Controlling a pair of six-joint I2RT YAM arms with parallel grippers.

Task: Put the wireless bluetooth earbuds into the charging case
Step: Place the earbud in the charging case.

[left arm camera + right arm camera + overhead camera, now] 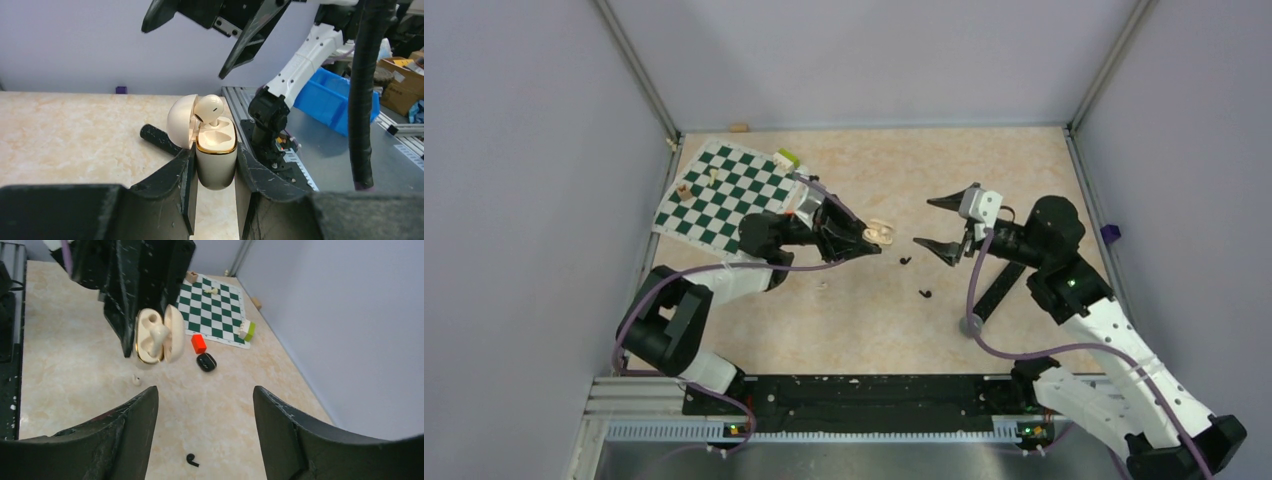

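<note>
The left pincer (871,246) is closed tight on a little cream case (216,169) and holds it up off the table with its lid flipped open. One cream earbud (209,107) sits in the case, between the pincer's two fingers and just above them. Its round head pokes up over the gold rim, so I think it is not pushed all the way down. The hole next to it in the case is empty. The right pincer (924,222) is wide open and holds nothing. It hangs just in front of the case, facing the left pincer. The other cream earbud (136,380) lies on the table just under the left pincer, so I think about half the job is done. That one needs to be picked up and put in the empty hole, and then the lid can shut. A black case (206,361) lies closed on the table beside an orange block (198,343), past the left pincer, and a small black earbud (191,460) lies loose on the table under the right pincer
</note>
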